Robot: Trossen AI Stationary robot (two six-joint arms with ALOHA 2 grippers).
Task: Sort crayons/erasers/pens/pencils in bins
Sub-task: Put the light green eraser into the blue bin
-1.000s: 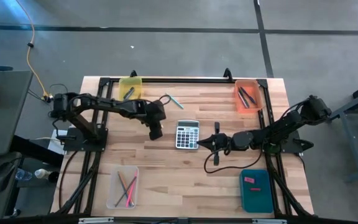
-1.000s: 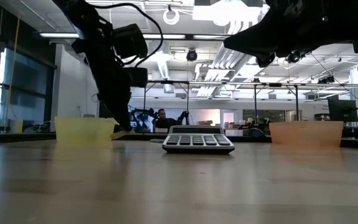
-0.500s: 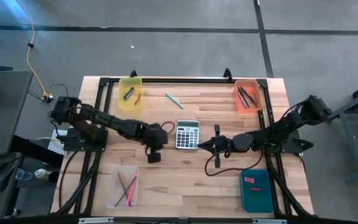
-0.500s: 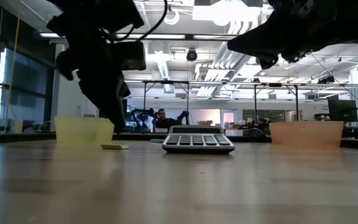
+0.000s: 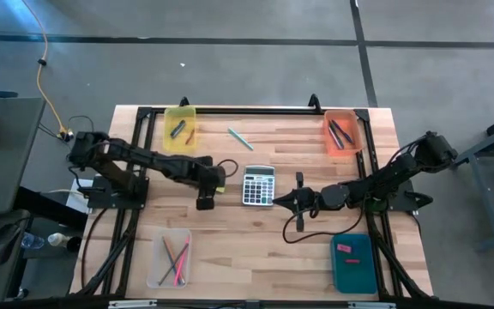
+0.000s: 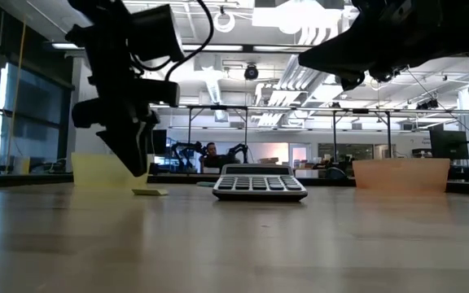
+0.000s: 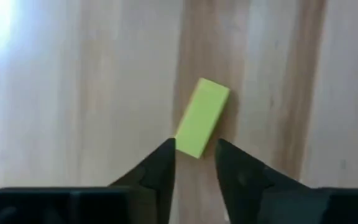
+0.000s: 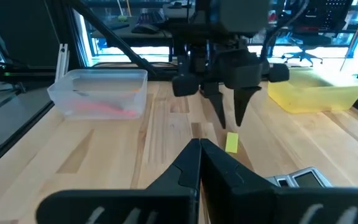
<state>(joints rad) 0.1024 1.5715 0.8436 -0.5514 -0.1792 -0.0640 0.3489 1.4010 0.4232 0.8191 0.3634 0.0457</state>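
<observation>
**Surfaces we noted**

We saw a table of pale, matt planked wood with visible grain. The yellow eraser looked smooth and matt. The yellow bin and clear bin were translucent plastic. The left gripper fingers appeared matt black.

In the high view the left arm's dark wrist covers most of the small yellow rectangular eraser near the wooden worktop's middle. The thin sticks in the clear plastic bin by the near left corner overlap, too small to count. The low view cuts off both arms at its top edge.
</observation>
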